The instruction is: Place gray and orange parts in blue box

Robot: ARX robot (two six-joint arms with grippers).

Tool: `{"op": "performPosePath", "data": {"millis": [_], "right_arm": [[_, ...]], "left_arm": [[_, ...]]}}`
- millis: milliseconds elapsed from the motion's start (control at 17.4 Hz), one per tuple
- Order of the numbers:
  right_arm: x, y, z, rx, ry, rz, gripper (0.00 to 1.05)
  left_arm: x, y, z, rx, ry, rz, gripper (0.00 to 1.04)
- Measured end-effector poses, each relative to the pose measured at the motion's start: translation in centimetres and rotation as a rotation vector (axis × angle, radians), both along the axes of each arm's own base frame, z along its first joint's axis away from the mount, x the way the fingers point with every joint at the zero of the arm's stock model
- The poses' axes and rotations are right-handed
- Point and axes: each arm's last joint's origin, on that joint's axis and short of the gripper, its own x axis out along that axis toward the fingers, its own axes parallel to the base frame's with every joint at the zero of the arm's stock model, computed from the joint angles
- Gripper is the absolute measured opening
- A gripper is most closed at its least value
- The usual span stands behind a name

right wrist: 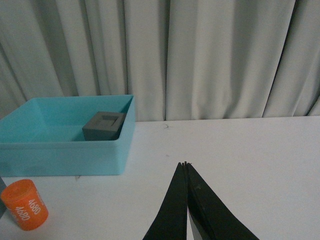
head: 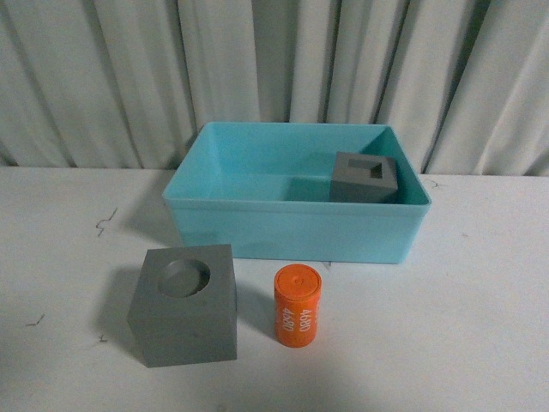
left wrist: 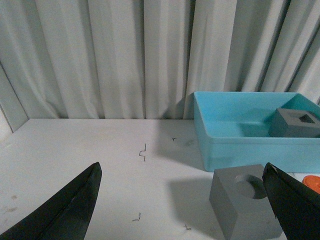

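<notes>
The blue box (head: 292, 230) stands at the table's far middle. A gray cube with a rectangular recess (head: 365, 177) sits inside it at the right; it also shows in the left wrist view (left wrist: 296, 123) and the right wrist view (right wrist: 104, 125). A gray cube with a round recess (head: 184, 304) stands on the table in front of the box, left. The orange cylinder (head: 297, 305) with white digits stands to its right. No gripper shows in the front view. My left gripper (left wrist: 182, 172) is open, with the round-recess cube (left wrist: 245, 207) close to one of its fingers. My right gripper (right wrist: 185, 164) is shut and empty, right of the box (right wrist: 65, 156) and the cylinder (right wrist: 24, 205).
A white table (head: 463, 326) carries everything. A pale pleated curtain (head: 274, 60) hangs close behind the box. Small dark marks (left wrist: 143, 152) dot the table's left part.
</notes>
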Motion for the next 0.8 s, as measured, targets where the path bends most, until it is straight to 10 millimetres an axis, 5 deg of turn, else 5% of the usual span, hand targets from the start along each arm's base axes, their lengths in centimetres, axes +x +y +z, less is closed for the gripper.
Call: {"op": "performPosePath", "data": {"millis": [631, 803], "right_arm": [[0.0, 0.0, -0.01, -0.001, 0.002, 0.0, 0.02], [0.0, 0.0, -0.01, -0.001, 0.002, 0.0, 0.38]], "left_arm": [[0.0, 0.0, 0.0, 0.0, 0.0, 0.0, 0.98], [0.0, 0.0, 0.0, 0.0, 0.0, 0.0, 0.98]]}}
